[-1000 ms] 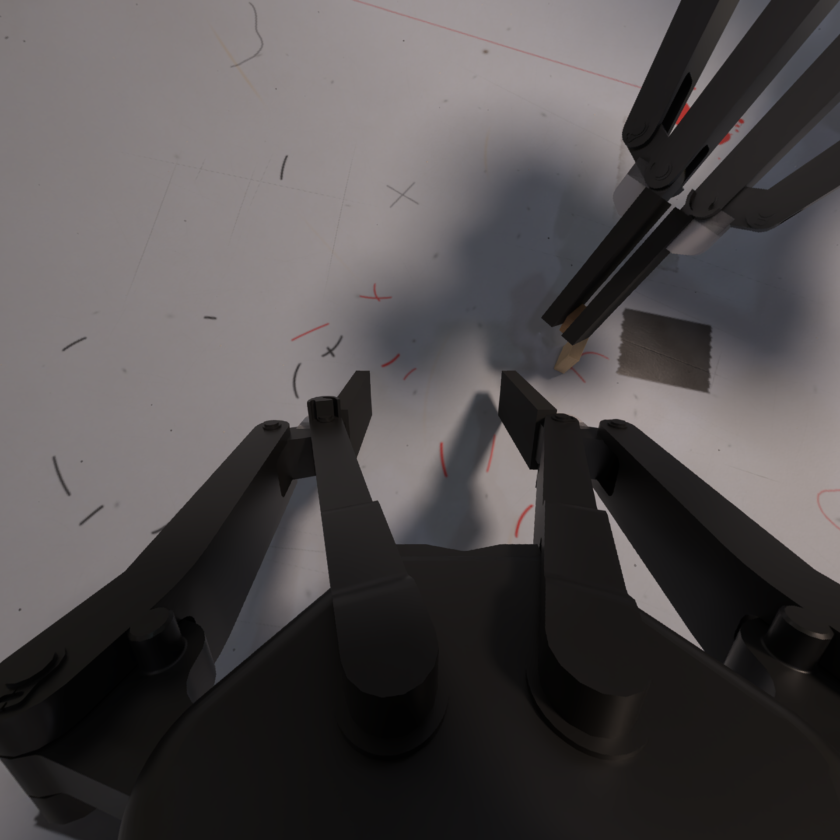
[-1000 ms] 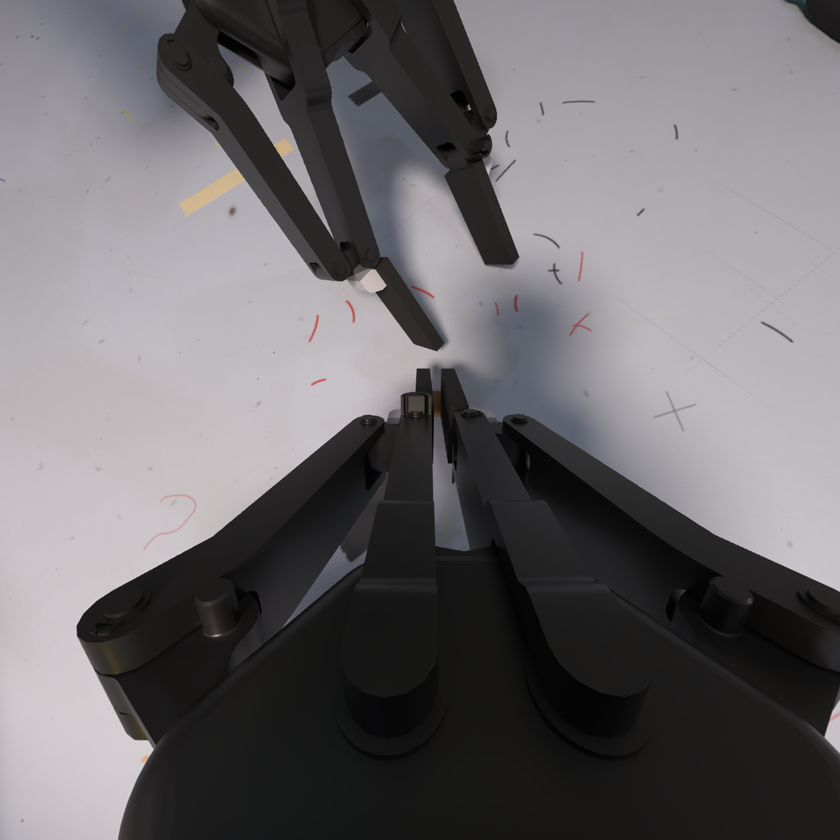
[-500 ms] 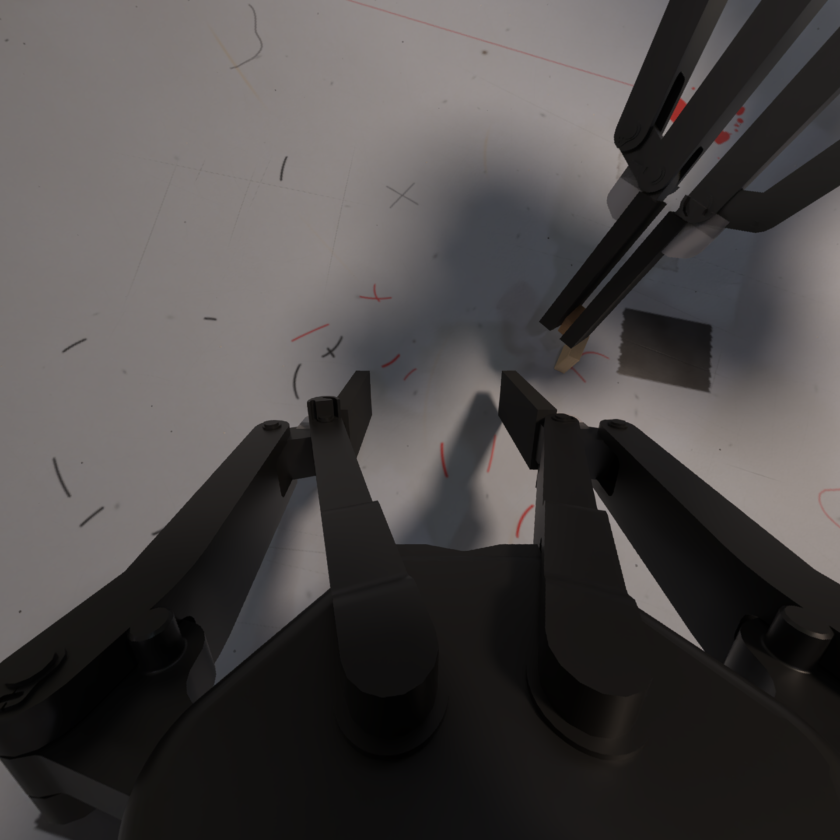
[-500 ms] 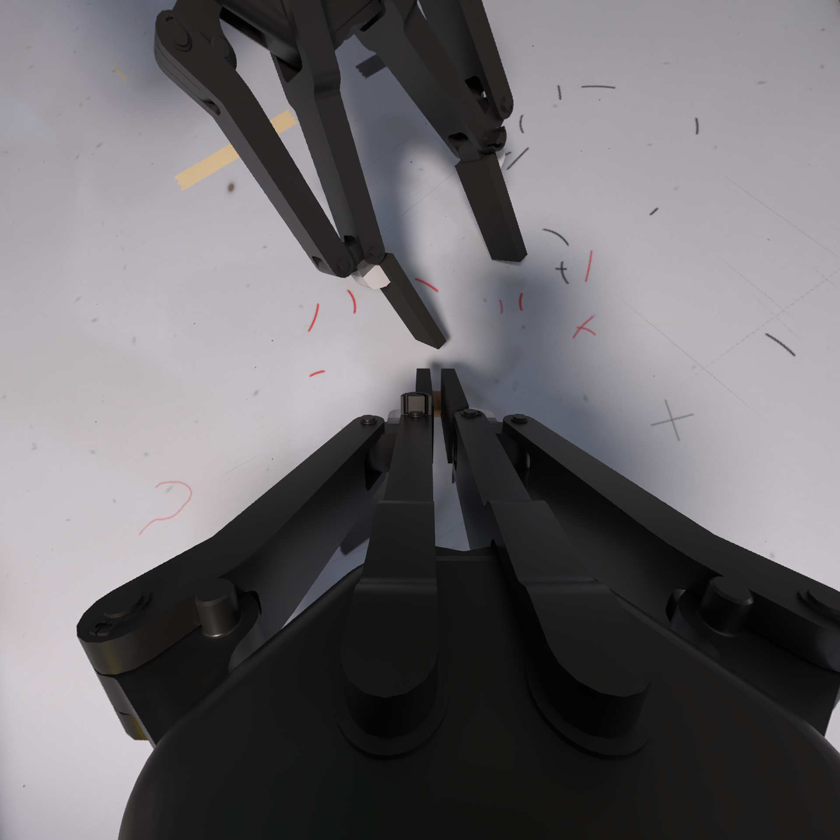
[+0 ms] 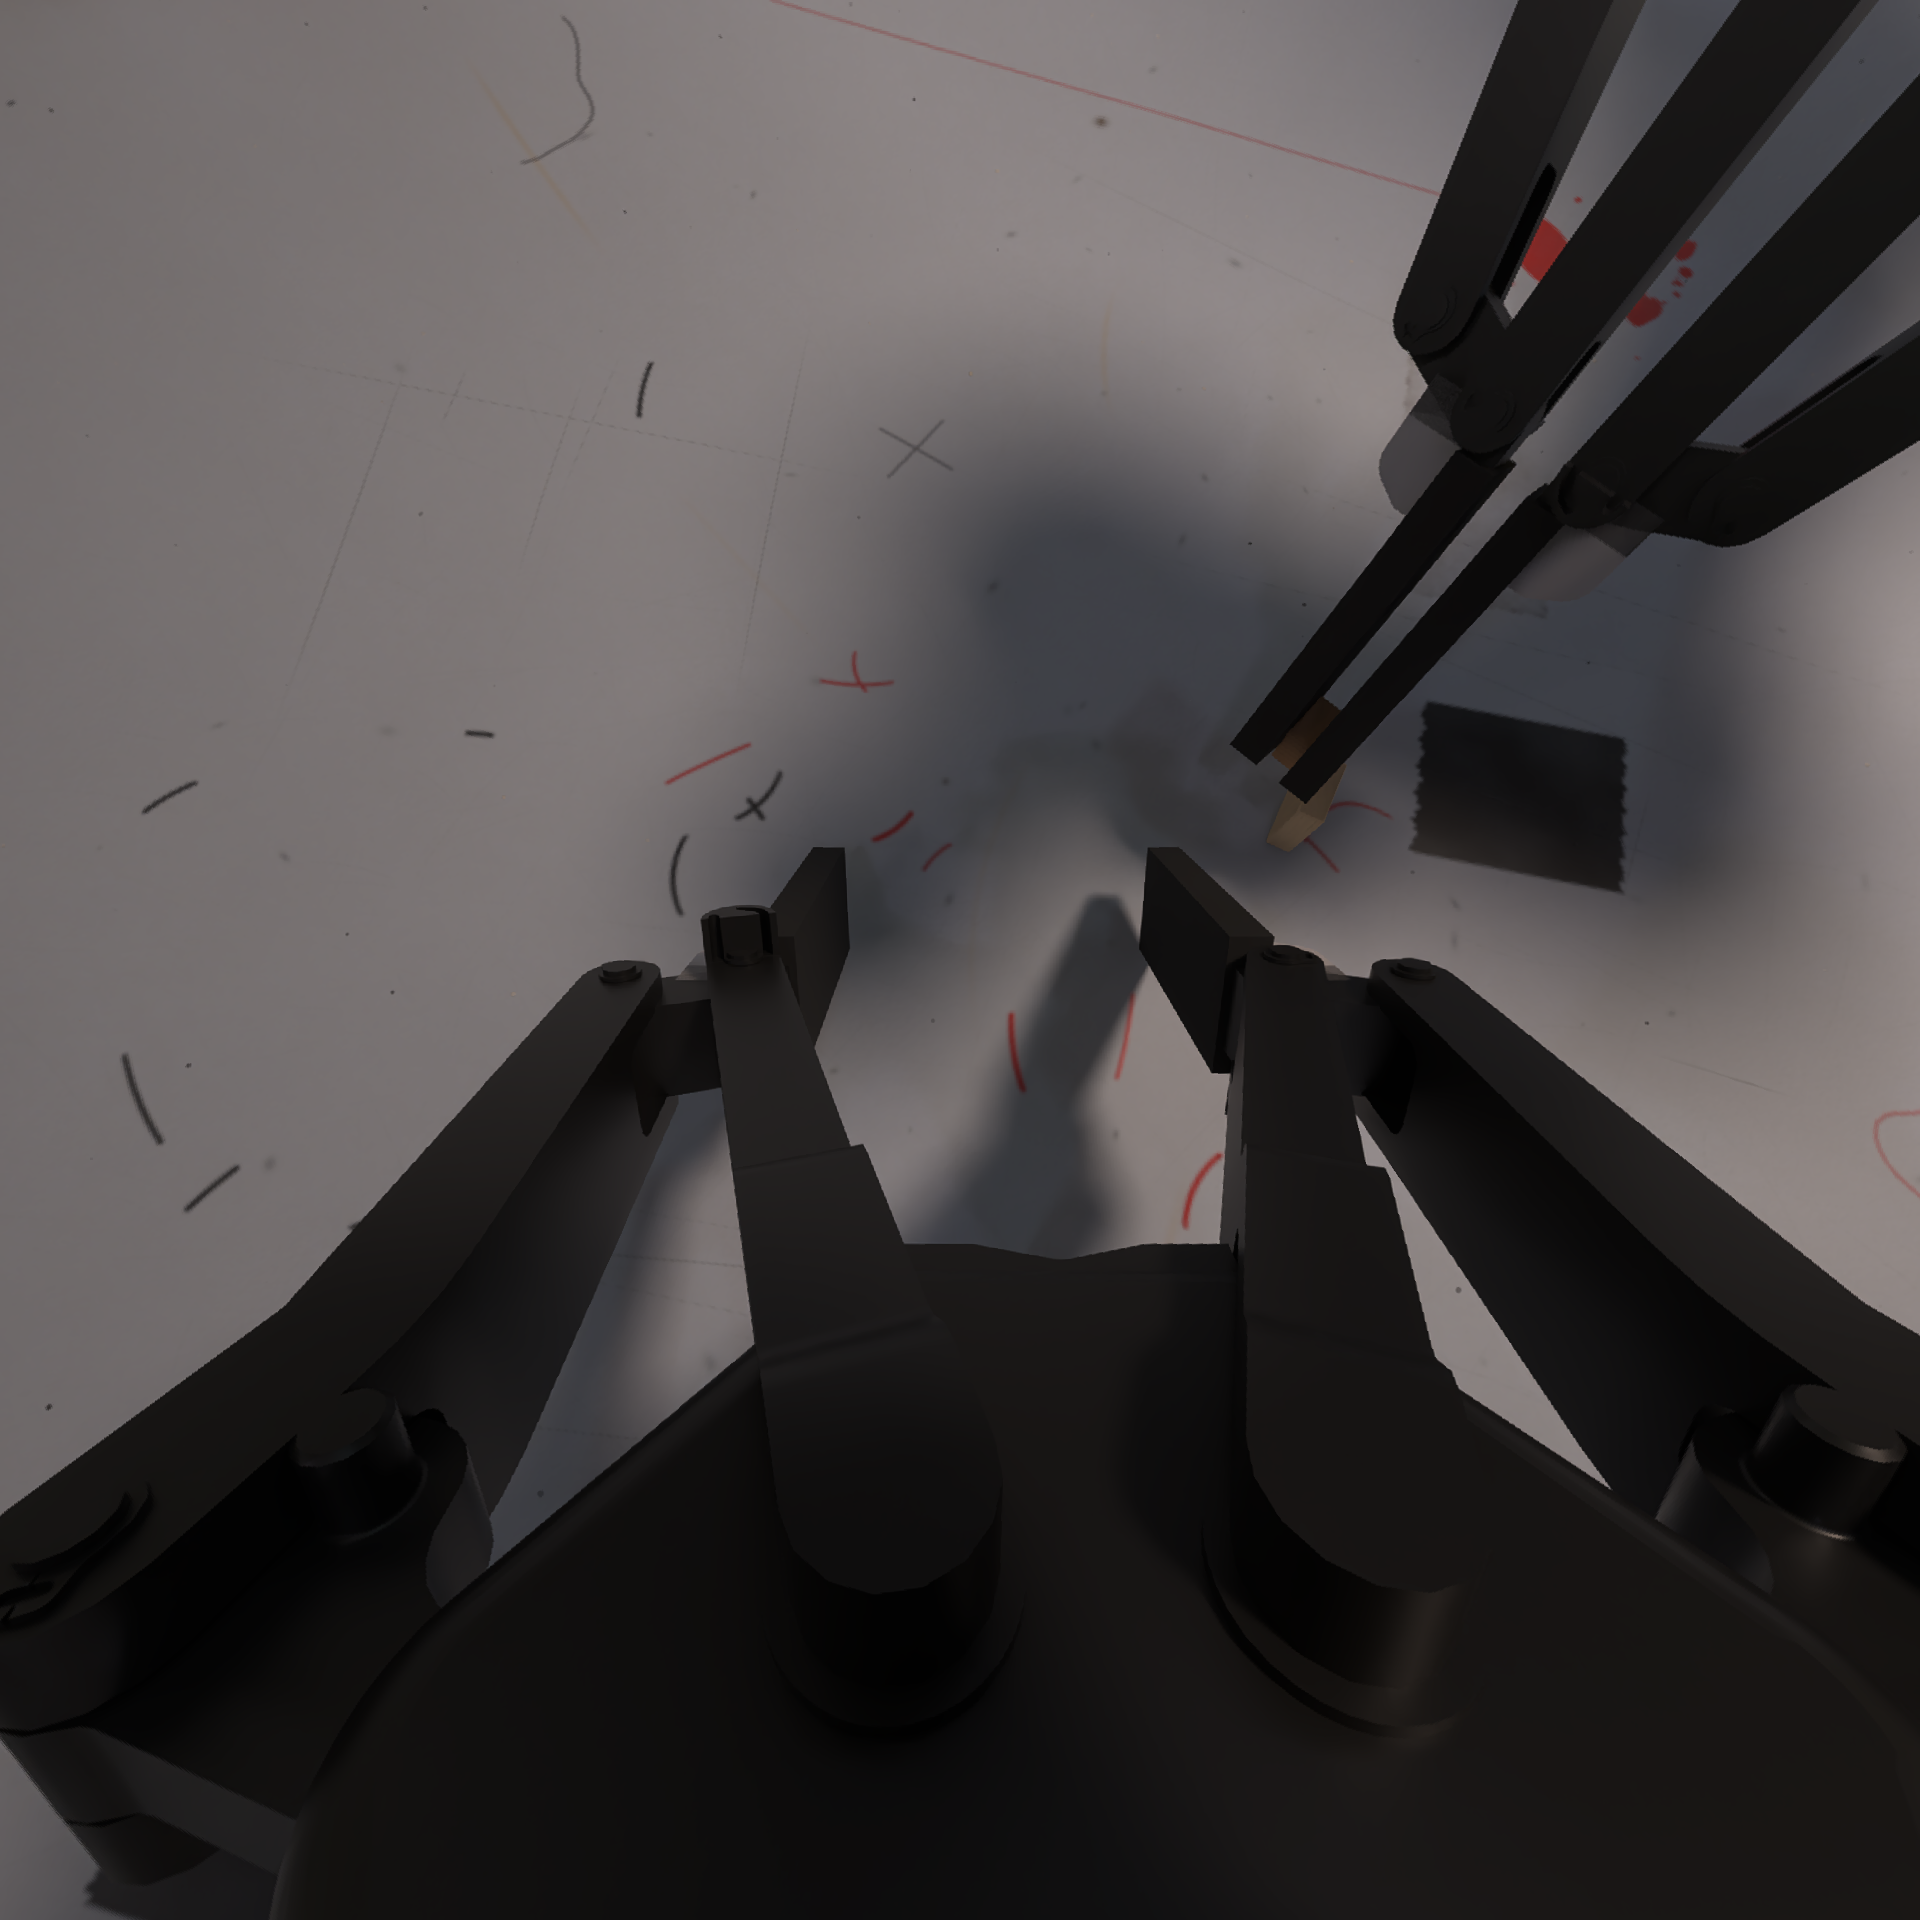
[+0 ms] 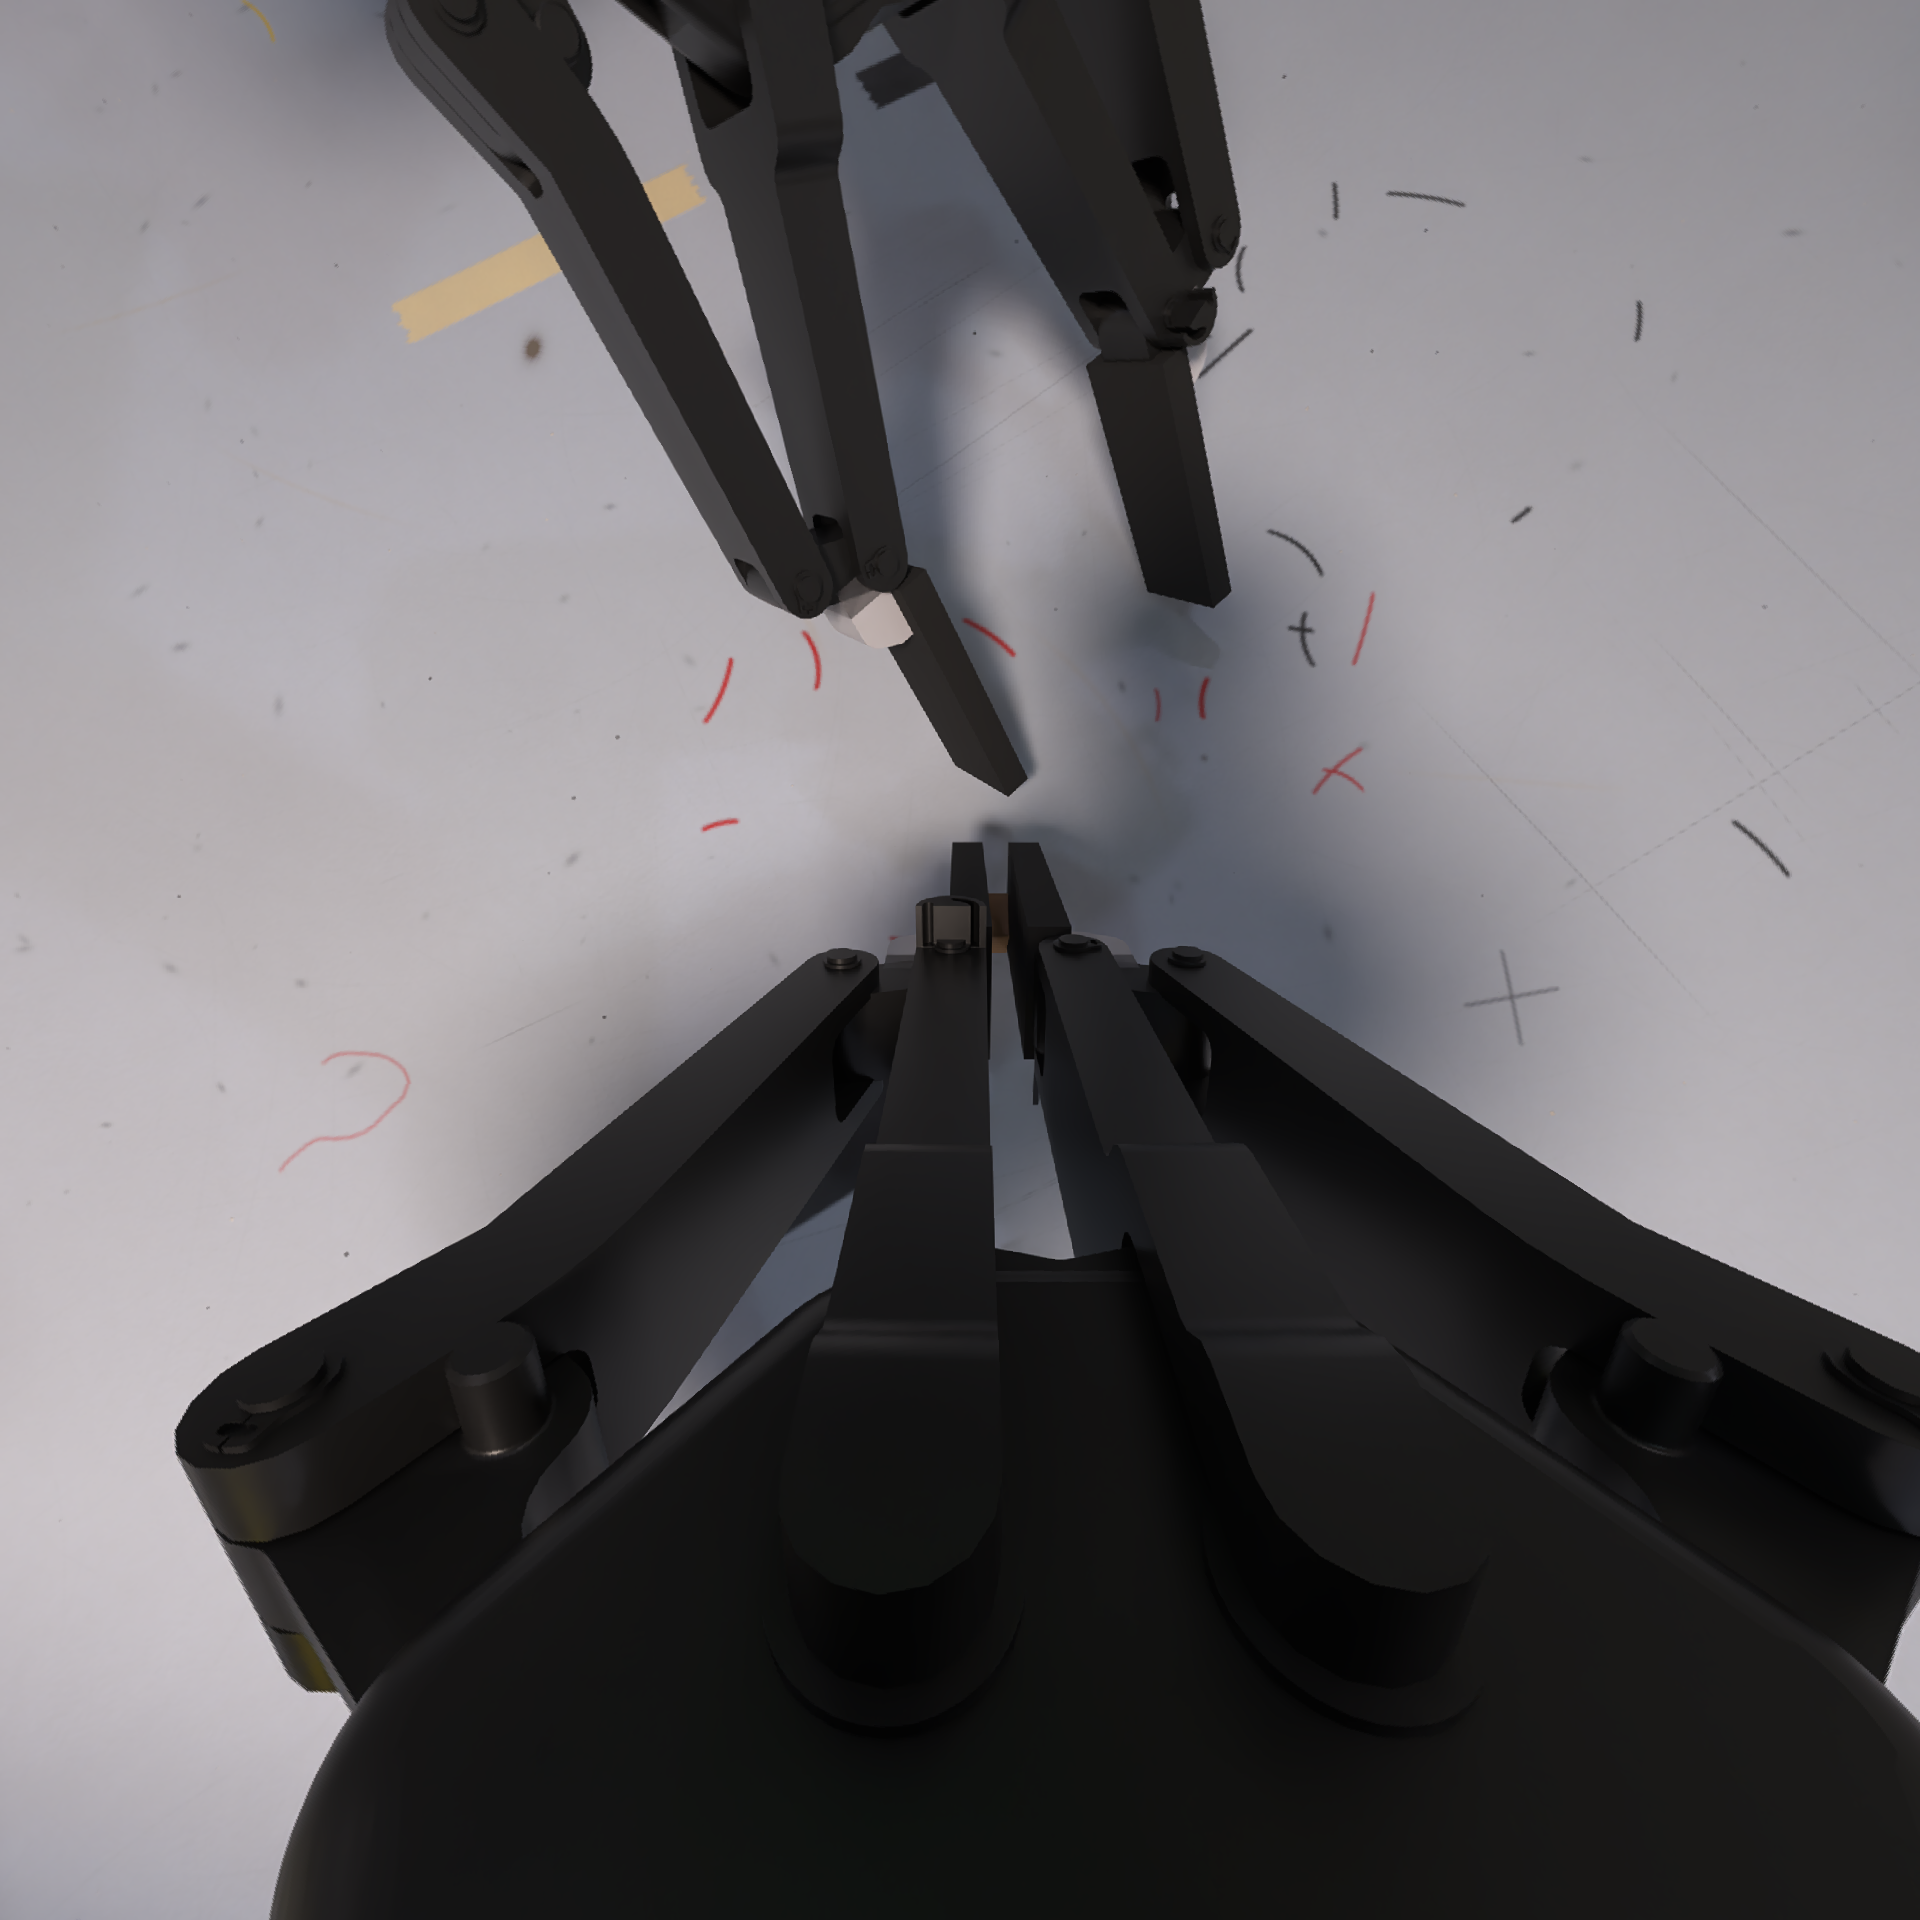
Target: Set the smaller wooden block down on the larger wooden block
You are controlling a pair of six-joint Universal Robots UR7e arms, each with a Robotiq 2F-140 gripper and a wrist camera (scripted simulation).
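Observation:
My right gripper [image 6: 995, 850] is shut on a small, thin, light wooden block [image 6: 1000, 920], of which only a sliver shows between the fingers. In the left wrist view this gripper [image 5: 1273, 767] comes down from the upper right, and the block [image 5: 1299, 816] sticks out below its fingertips, close above the white table. My left gripper [image 5: 995, 862] is open and empty, hovering over the table just left of the block. It also shows in the right wrist view [image 6: 1096, 686]. No other wooden block shows in either view.
A dark square tape patch [image 5: 1517, 795] lies on the white table [image 5: 416, 520] just right of the held block. A tan tape strip [image 6: 540, 260] lies beyond the left gripper. Red and black pen marks are scattered on the surface.
The right gripper has tilted slightly while the block's lower end stays in about the same place. The left gripper has not moved.

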